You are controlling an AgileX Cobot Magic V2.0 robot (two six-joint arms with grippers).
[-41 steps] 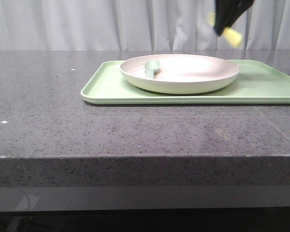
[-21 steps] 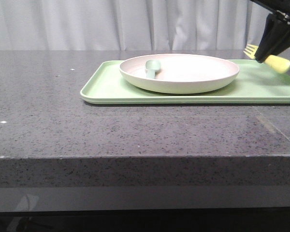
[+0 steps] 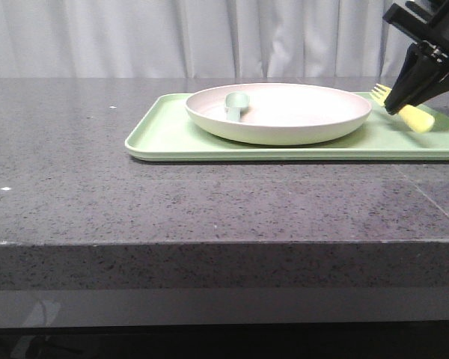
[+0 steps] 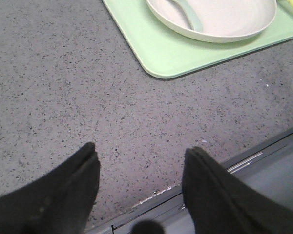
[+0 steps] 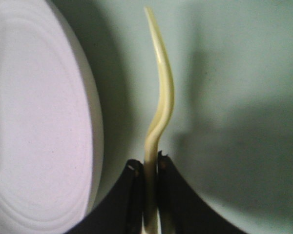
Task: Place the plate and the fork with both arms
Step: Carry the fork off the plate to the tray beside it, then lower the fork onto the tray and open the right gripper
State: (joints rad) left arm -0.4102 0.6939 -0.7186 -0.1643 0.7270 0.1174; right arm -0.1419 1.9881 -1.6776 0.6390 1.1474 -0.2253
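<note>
Right claw (image 3: pixel 399 107) is pinched tight on the fork (image 3: pixel 405 109), gripping the neck just behind the tines, tines aimed at the plate (image 3: pixel 278 112) and hanging just beside its rim over the tray (image 3: pixel 165 134). Thin and light, the fork looks like smooth plastic, likely to pivot in a narrow pinch. Left claw (image 4: pixel 140 165), well away from the plate over bare worktop (image 3: pixel 75 172), is partly open and empty. A spoon (image 3: pixel 234 105) lies in the plate.

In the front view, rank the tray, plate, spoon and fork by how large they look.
1. Tray
2. Plate
3 and 4. Fork and spoon: unsure, since the right gripper hides part of the fork and the plate's rim hides part of the spoon.
</note>
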